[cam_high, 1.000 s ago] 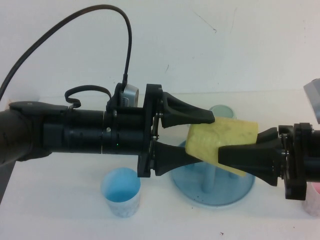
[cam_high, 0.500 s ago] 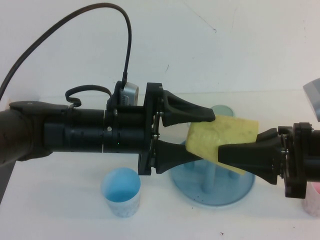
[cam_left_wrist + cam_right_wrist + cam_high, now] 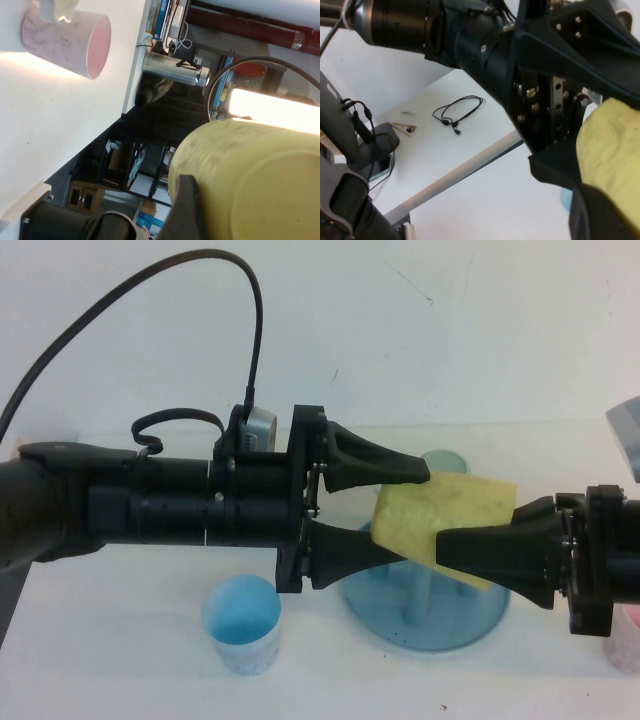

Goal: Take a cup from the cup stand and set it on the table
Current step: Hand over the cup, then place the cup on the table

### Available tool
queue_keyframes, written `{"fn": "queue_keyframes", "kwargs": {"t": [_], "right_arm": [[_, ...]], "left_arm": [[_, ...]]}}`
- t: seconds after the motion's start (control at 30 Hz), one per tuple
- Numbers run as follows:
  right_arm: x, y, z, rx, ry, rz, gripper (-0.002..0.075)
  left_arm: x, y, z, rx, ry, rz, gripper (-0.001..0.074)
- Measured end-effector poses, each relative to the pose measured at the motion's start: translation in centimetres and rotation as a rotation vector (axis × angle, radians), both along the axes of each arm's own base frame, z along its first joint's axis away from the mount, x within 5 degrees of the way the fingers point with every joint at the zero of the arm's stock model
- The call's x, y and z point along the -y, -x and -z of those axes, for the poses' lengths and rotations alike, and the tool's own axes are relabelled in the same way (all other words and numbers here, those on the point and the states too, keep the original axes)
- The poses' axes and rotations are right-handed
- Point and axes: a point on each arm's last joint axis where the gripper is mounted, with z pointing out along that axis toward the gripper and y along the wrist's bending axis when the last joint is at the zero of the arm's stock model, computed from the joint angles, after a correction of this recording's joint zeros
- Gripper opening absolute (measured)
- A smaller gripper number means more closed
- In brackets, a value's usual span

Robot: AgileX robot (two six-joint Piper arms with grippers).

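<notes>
The yellow cup [image 3: 445, 520] is off the cup stand [image 3: 425, 612] and held above it, clamped by the right gripper [image 3: 440, 545], the left gripper [image 3: 385, 510] spread around its left end, and the white surface [image 3: 120, 640] not yet reached.

No words, labels, brand marks or numbers can be read anywhere in these views, not on the cups, the arms, the desk or the shelves in the room behind.
</notes>
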Motion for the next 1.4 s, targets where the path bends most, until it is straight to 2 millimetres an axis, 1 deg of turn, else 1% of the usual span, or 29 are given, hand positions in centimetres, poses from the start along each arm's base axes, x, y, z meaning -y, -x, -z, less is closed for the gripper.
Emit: {"fn": "queue_keyframes", "kwargs": {"t": [0.23,0.37,0.4,0.47,0.57,0.7,0.8,0.9,1.0,1.07,1.1,1.23,1.33,1.4], "right_arm": [[0.0,0.0,0.0,-0.001,0.000,0.000,0.0032],[0.1,-0.1,0.1,0.015,0.015,0.014,0.0027],[0.1,-0.2,0.1,0.018,0.017,0.015,0.0027],[0.1,-0.2,0.1,0.019,0.019,0.016,0.0027],[0.1,-0.2,0.1,0.020,0.019,0.016,0.0027],[0.1,0.2,-0.4,0.026,0.016,0.013,0.0027],[0.4,1.1,-1.0,0.031,0.050,0.007,0.0027],[0.8,2.4,-2.1,0.054,0.091,0.014,0.0027],[1.4,4.1,-3.9,0.101,0.175,-0.001,0.0027],[2.0,5.1,-5.0,0.112,0.290,-0.019,0.0027],[2.3,5.4,-5.3,0.114,0.367,-0.031,0.0027],[3.9,5.9,-6.5,0.033,0.642,-0.038,0.0027],[4.6,5.7,-6.6,-0.043,0.779,-0.046,0.0027],[4.6,5.2,-6.1,-0.077,0.846,-0.057,0.0027]], "left_arm": [[0.0,0.0,0.0,0.034,-0.001,0.003,0.0547],[0.0,-0.1,0.1,0.007,-0.008,-0.008,0.0632],[0.0,-0.1,0.1,0.004,-0.013,-0.014,0.0643],[-0.1,-0.2,0.1,0.004,-0.016,-0.020,0.0649],[-0.6,-0.5,0.1,0.012,-0.013,-0.030,0.0630],[-2.6,-1.4,0.0,0.040,-0.002,-0.074,0.0564],[-4.5,-2.3,0.0,0.059,-0.005,-0.136,0.0503],[-6.2,-2.9,-0.2,0.101,-0.014,-0.187,0.0433],[-7.6,-3.2,-0.5,0.141,-0.022,-0.228,0.0347],[-7.9,-3.2,-0.5,0.156,-0.030,-0.232,0.0290],[-8.1,-3.3,-0.5,0.160,-0.035,-0.235,0.0259],[-8.4,-3.3,-0.5,0.161,-0.035,-0.242,0.0153],[-8.4,-3.3,-0.5,0.161,-0.034,-0.241,0.0089],[-8.4,-3.3,-0.5,0.185,-0.039,-0.237,0.0048]]}}
